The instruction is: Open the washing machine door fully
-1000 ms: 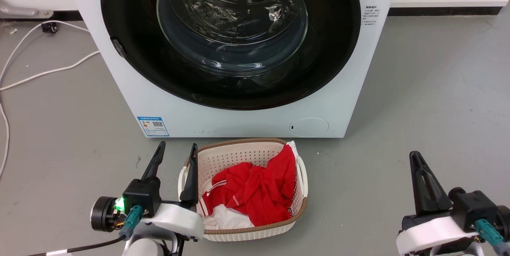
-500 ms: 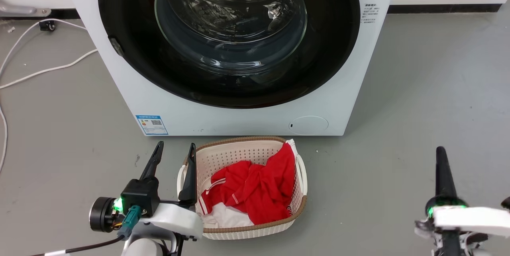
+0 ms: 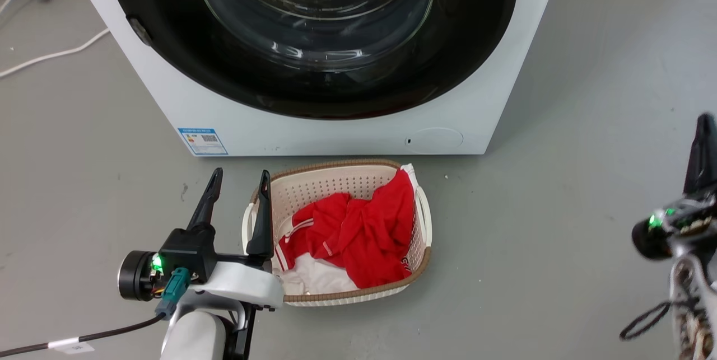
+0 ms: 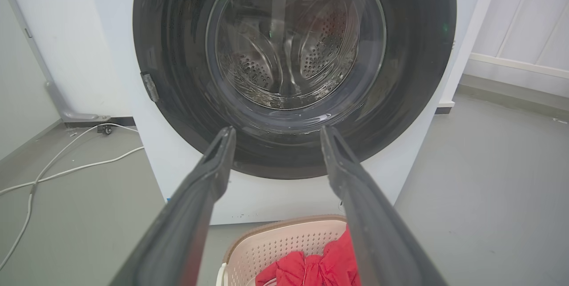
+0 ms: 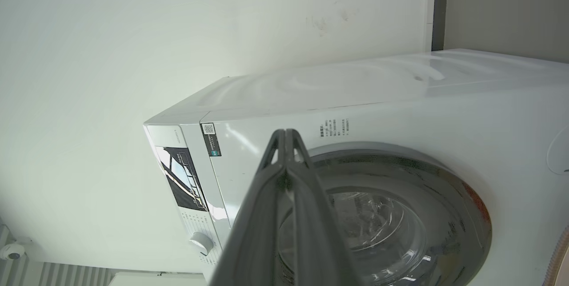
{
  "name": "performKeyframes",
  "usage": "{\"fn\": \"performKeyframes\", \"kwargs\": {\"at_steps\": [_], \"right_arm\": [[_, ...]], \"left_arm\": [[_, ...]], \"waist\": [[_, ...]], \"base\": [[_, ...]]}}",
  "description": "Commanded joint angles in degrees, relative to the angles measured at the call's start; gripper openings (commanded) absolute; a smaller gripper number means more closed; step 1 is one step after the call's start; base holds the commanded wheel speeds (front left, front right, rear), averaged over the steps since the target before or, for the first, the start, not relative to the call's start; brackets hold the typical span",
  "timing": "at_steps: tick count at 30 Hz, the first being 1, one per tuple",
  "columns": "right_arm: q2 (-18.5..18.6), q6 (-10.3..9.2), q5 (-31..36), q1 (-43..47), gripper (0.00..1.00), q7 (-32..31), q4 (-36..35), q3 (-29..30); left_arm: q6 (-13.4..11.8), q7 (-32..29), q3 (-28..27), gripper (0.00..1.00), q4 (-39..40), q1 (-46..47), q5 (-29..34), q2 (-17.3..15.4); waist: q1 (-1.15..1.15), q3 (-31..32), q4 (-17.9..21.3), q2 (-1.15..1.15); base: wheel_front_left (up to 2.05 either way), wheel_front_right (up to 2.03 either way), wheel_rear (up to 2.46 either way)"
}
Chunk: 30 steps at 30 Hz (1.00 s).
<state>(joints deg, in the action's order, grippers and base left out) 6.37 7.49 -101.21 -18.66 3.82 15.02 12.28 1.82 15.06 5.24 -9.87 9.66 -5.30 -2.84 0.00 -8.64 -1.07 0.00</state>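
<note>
The door point(image 3: 313, 13) sits shut, flat in the front of the washer point(image 3: 336, 136). A basket point(image 3: 336, 189) with red clothes point(image 3: 358, 237) stands on the floor just in front of the washer. The left gripper point(image 3: 241, 174) hangs in front of the washer's lower left corner, fingers apart and empty, pointing at the door. The right gripper point(image 5: 285, 134) is well off the washer's front right, fingers pressed together on nothing. A white cable point(image 3: 50, 55) lies left of the washer.
</note>
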Motion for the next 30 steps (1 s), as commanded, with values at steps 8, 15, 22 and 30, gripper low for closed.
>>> {"fn": "performKeyframes", "kwargs": {"at_steps": [8, 15, 22, 30], "right_arm": [[8.99, 0.0, -4.44, -18.01, 0.0, -8.84, 12.51, -1.86], [13.8, 0.0, -4.02, -28.57, 0.0, -15.45, 19.25, -7.64], [16.37, 0.0, -2.29, -40.1, 0.0, -20.85, 26.38, -14.9], [15.74, 0.0, -0.05, -50.07, 0.0, -25.41, 30.81, -21.68]], "left_arm": [[0.06, 0.16, 0.39, 1.0, 1.68, 3.11, 0.04, -0.08], [0.14, 0.16, 0.91, 1.0, 3.04, 4.78, 0.03, -0.09], [0.24, 0.16, 0.91, 1.0, 5.1, 6.27, 0.2, -0.08], [0.1, 0.16, 0.69, 1.0, 7.23, 7.53, 0.74, -0.08]], "waist": [[0.0, -5.97, -0.7, 0.0], [0.0, -9.02, -1.41, 0.0], [0.0, -12.59, -1.97, 0.0], [0.0, -16.97, -2.25, 0.0]], "base": [[0.0, 0.0, 0.0], [0.0, 0.0, 0.0], [0.0, 0.0, 0.0], [0.0, 0.0, 0.0]]}}
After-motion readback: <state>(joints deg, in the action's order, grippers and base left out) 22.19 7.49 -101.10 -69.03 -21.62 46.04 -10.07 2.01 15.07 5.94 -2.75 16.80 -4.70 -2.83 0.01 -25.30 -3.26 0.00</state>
